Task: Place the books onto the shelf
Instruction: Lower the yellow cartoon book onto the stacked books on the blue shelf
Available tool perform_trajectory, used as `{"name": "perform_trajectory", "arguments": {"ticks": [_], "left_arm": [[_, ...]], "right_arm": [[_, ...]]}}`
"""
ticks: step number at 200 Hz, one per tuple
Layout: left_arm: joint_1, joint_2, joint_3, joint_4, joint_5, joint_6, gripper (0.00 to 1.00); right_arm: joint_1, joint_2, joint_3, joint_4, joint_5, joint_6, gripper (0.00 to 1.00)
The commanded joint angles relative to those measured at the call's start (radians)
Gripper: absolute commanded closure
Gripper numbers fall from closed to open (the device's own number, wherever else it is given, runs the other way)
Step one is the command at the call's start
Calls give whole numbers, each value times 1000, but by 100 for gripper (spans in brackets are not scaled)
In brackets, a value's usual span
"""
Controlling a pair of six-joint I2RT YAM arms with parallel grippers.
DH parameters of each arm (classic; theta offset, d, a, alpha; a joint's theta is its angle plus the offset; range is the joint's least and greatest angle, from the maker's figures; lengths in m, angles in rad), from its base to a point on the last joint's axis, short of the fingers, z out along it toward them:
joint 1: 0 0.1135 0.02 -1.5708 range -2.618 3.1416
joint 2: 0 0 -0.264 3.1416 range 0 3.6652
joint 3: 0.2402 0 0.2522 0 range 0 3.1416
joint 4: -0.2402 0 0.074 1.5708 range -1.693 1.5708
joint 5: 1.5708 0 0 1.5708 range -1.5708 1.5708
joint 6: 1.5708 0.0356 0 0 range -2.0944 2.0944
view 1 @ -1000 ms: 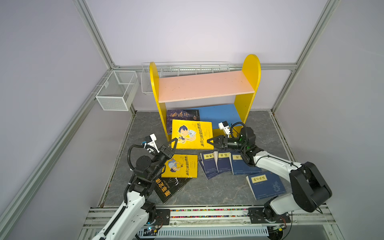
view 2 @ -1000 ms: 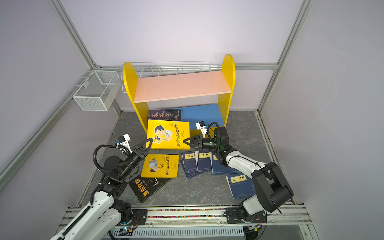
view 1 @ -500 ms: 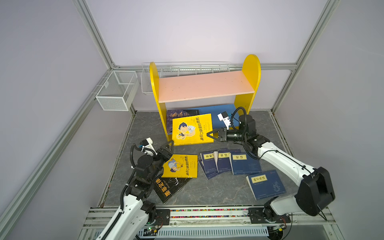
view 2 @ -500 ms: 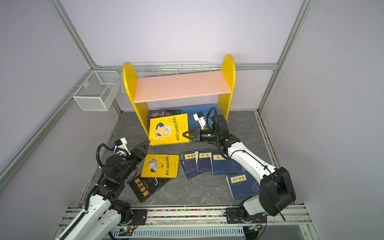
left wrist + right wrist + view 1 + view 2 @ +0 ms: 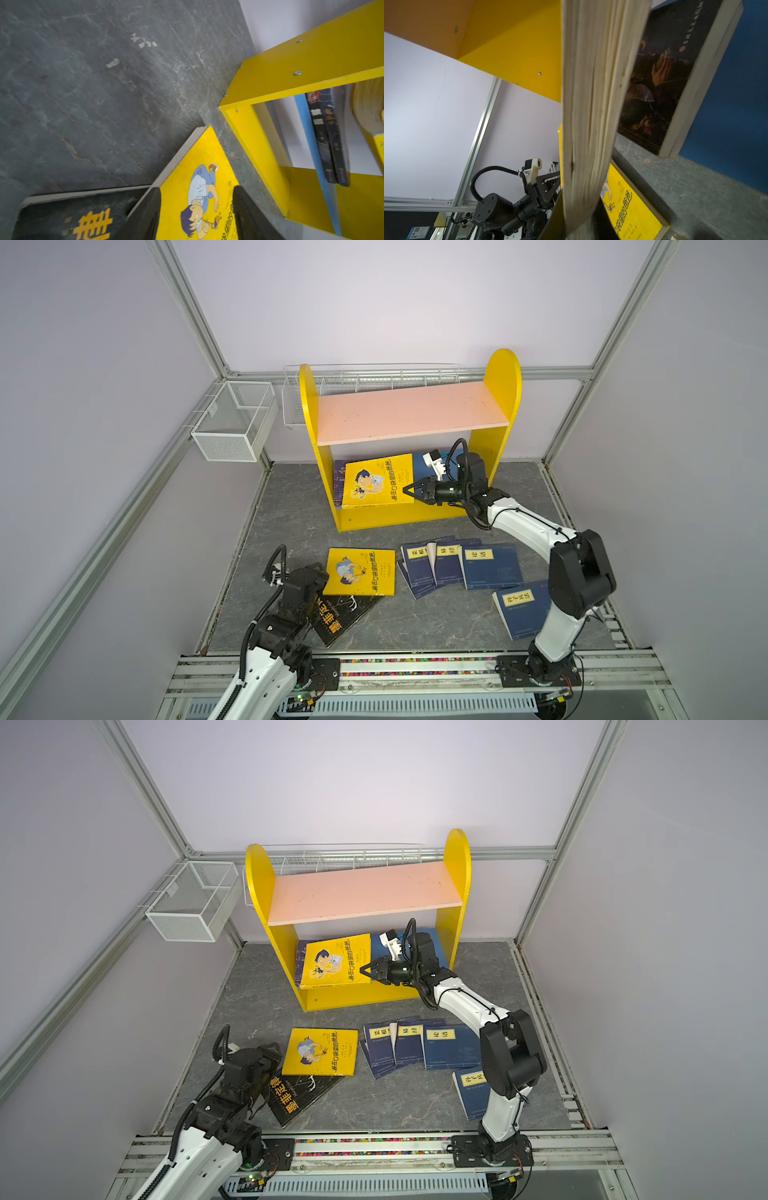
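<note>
Right claw (image 5: pixel 409 490) clamped on the edge of yellow book (image 5: pixel 376 483). The book sits tilted inside the shelf (image 5: pixel 500 377) lower tier, over dark books (image 5: pixel 338 485) on the blue board. Left claw (image 5: pixel 196 199) open, fingers apart above a corner of other yellow book (image 5: pixel 360 572), which lies flat on the bench (image 5: pixel 291 510) overlapping black book (image 5: pixel 340 616). Navy books (image 5: pixel 490 566) lie on the bench beside it.
</note>
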Motion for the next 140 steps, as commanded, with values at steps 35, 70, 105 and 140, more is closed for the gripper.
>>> {"name": "perform_trajectory", "arguments": {"ticks": [35,70,105,140], "left_arm": [[3,49,9,16,-4,-8,44],[2,72,8,49,10,-7,44],[2,82,6,57,14,-8,44],[2,84,1,62,17,-10,44]], "right_arm": [[-1,126,172,83,-20,23,92],[-1,183,235,54,-20,15,91],[-1,224,279,14,-48,6,91],[1,259,321,-61,-59,-30,90]]}}
